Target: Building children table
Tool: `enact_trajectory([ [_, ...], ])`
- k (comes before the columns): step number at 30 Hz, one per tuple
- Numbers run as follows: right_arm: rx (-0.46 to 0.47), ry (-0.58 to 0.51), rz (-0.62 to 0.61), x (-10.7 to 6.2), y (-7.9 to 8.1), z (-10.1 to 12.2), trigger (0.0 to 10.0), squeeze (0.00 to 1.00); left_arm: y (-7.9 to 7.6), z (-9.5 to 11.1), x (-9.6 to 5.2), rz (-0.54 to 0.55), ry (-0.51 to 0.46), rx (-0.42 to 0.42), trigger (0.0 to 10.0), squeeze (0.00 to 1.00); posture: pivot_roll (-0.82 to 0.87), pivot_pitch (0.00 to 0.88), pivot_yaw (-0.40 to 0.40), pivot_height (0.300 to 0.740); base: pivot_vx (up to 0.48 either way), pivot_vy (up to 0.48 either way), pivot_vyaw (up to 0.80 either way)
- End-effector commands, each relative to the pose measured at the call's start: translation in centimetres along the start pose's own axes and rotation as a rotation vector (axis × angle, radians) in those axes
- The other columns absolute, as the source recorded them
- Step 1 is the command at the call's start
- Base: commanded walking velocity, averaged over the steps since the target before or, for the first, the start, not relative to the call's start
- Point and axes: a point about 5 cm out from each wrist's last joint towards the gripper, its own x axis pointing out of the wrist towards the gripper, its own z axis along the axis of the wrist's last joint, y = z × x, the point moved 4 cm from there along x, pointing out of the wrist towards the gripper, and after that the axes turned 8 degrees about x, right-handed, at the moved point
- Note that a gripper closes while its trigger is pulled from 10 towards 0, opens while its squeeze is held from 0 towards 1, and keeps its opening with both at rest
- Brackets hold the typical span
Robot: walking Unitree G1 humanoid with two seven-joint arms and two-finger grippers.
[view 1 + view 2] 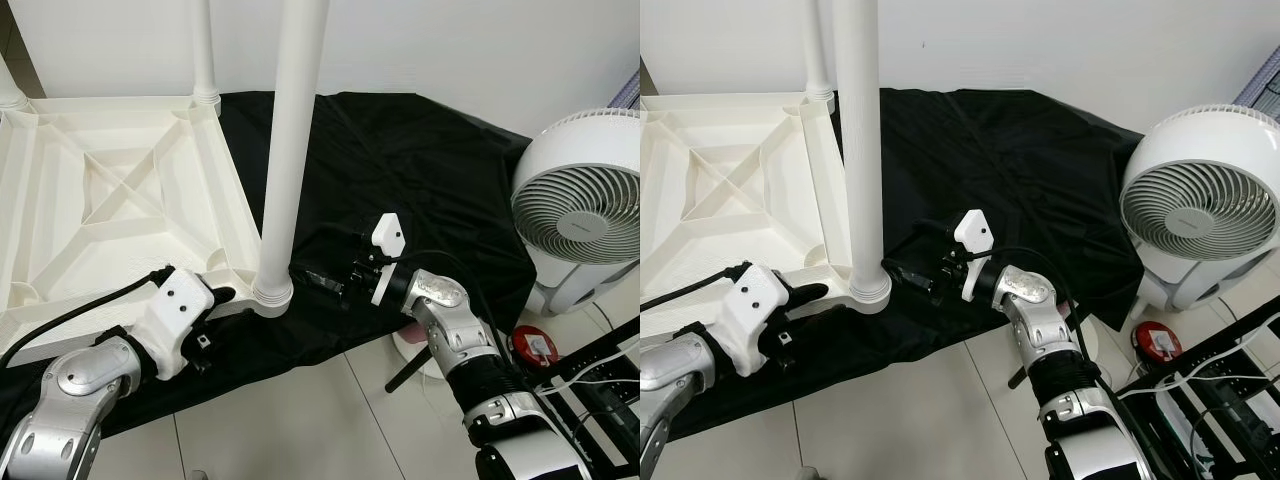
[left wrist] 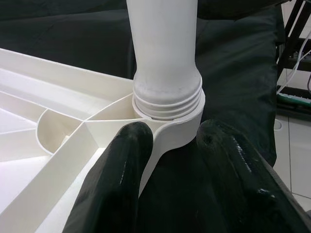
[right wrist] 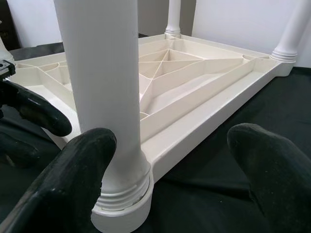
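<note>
Leg fitting looks to be the step in hand: a white plastic children's table (image 1: pixel 110 190) lies upside down on a black cloth (image 1: pixel 400 160) spread on a table top, and a white leg (image 1: pixel 290 150) stands upright in the socket at its near corner, threads showing above the collar. The left gripper (image 2: pixel 167 160) reaches in low, its fingers apart and straddling the rim of that corner socket. The right gripper (image 3: pixel 180 160) comes from the opposite side, fingers wide apart, one touching or just beside the leg's base. Next, the grippers probably draw back from the leg, which looks seated.
</note>
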Motion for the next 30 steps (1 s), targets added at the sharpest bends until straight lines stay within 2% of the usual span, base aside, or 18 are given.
enact_trajectory([
  [1,0.017,-0.015,-0.043,-0.6,-0.1,-0.1,10.0,0.00,-0.1,0.1,0.2,0.028,-0.002,-0.013,10.0,0.00,0.19,0.090,-0.148,0.740,0.000,0.000,0.00],
  [2,0.017,-0.015,-0.043,-0.6,-0.1,-0.1,10.0,0.00,-0.1,0.1,0.2,0.028,-0.002,-0.013,10.0,0.00,0.19,0.090,-0.148,0.740,0.000,0.000,0.00],
  [3,0.027,-0.044,-0.105,-1.1,-0.5,0.0,10.0,0.00,0.6,0.3,0.2,0.089,-0.024,-0.015,10.0,0.00,0.19,0.091,-0.148,0.740,0.000,0.000,0.00],
  [6,0.041,-0.077,-0.175,-1.8,-0.9,0.1,10.0,0.00,1.1,0.2,0.3,0.144,-0.031,-0.036,10.0,0.00,0.18,0.093,-0.145,0.740,0.000,0.000,0.00],
  [8,0.064,-0.124,-0.356,-3.6,-1.5,-0.3,10.0,0.00,1.8,-0.3,0.2,0.250,-0.066,-0.092,10.0,0.00,0.18,0.097,-0.141,0.740,0.000,0.000,0.00],
  [10,0.064,-0.124,-0.356,-3.6,-1.5,-0.3,10.0,0.00,1.8,-0.3,0.2,0.250,-0.066,-0.092,10.0,0.00,0.18,0.097,-0.141,0.740,0.000,0.000,0.00],
  [11,0.072,-0.120,-0.515,-5.5,-1.6,-1.4,10.0,0.00,2.8,-0.5,-0.1,0.386,-0.105,-0.155,10.0,0.00,0.17,0.110,-0.136,0.740,0.000,0.000,0.00],
  [14,0.072,-0.120,-0.515,-5.5,-1.6,-1.4,10.0,0.00,2.8,-0.5,-0.1,0.386,-0.105,-0.155,10.0,0.00,0.17,0.110,-0.136,0.740,0.000,0.000,0.00],
  [15,0.067,-0.117,-0.612,-6.7,-1.9,-1.8,10.0,0.00,3.4,-0.5,-0.1,0.462,-0.129,-0.192,10.0,0.00,0.16,0.112,-0.133,0.740,0.000,0.000,0.00],
  [17,0.067,-0.117,-0.612,-6.7,-1.9,-1.8,10.0,0.00,3.4,-0.5,-0.1,0.462,-0.129,-0.192,10.0,0.00,0.16,0.112,-0.133,0.740,0.000,0.000,0.00],
  [19,0.046,-0.116,-0.764,-8.6,-2.7,-2.0,10.0,0.00,3.5,0.4,-0.1,0.556,-0.195,-0.230,10.0,0.00,0.15,0.110,-0.127,0.740,0.000,0.000,0.00],
  [20,0.045,-0.116,-0.812,-9.2,-2.9,-2.1,10.0,0.00,3.1,0.7,0.0,0.566,-0.218,-0.249,10.0,0.00,0.14,0.106,-0.122,0.740,0.000,0.000,0.00],
  [23,0.043,-0.109,-0.855,-9.8,-3.0,-2.2,10.0,0.00,2.8,1.0,0.2,0.582,-0.232,-0.256,10.0,0.00,0.14,0.099,-0.120,0.740,0.000,0.000,0.00],
  [25,0.055,-0.103,-0.877,-10.2,-2.9,-2.4,10.0,0.00,3.0,0.9,0.2,0.609,-0.224,-0.249,10.0,0.00,0.14,0.099,-0.120,0.740,0.000,0.000,0.00],
  [26,0.057,-0.096,-0.908,-10.6,-2.7,-2.6,10.0,0.00,3.4,0.6,0.2,0.658,-0.211,-0.240,10.0,0.00,0.14,0.084,-0.119,0.740,0.000,0.000,0.00],
  [30,0.025,-0.091,-0.931,-10.9,-2.8,-2.4,10.0,0.00,4.1,0.0,0.3,0.679,-0.185,-0.219,10.0,0.00,0.14,0.078,-0.119,0.740,0.000,0.000,0.00],
])
